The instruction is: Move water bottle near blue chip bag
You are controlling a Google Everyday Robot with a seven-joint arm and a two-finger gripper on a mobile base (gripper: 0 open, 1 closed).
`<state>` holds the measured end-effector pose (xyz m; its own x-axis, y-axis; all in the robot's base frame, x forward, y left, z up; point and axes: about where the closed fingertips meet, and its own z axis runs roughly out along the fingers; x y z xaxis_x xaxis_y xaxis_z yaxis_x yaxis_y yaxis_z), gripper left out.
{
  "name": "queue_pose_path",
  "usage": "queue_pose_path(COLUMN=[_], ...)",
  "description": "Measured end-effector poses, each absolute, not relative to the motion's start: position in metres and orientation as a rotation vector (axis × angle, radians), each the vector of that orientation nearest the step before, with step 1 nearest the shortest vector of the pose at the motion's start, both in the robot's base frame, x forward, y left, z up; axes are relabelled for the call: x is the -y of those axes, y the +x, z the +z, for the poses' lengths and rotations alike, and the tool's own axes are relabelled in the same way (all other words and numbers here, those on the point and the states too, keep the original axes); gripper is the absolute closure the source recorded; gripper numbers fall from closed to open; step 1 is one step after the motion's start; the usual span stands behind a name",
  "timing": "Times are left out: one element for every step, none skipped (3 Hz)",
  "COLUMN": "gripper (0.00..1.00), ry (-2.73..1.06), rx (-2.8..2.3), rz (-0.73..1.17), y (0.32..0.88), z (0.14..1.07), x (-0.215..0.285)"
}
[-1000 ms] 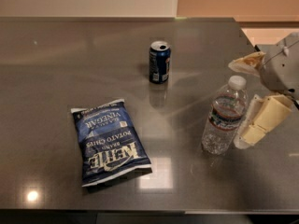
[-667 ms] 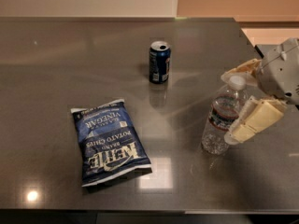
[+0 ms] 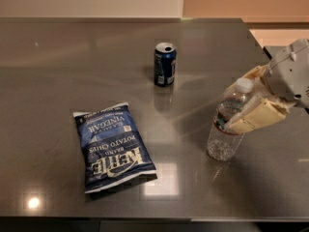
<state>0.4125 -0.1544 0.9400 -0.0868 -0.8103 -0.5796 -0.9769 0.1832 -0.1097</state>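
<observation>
The water bottle stands upright on the right part of the grey table, with its white cap and label band showing. My gripper comes in from the right and is closing around the bottle's upper half. One cream finger lies across the front of the bottle and the other sits behind the cap. The bottle's base rests on the table. The blue chip bag lies flat at the left centre, well apart from the bottle.
A short dark blue soda can stands upright at the back centre, between and behind the bag and the bottle. The table's right edge is close behind the gripper. The front edge runs along the bottom.
My gripper has moved left from beside the bottle, and its fingers are closing around the bottle's upper half. The bottle, bag and can have not moved.
</observation>
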Motion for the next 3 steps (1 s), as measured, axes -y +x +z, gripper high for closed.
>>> queue_pose_path(gripper=[0.88, 1.00, 1.00], ry=[-1.675, -1.685, -1.699], rx=[-1.921, -1.886, -1.864], rz=[0.434, 0.453, 0.481], y=[0.416, 0.419, 0.423], z=[0.954, 0.966, 0.964], x=[0.140, 0.121, 0.101])
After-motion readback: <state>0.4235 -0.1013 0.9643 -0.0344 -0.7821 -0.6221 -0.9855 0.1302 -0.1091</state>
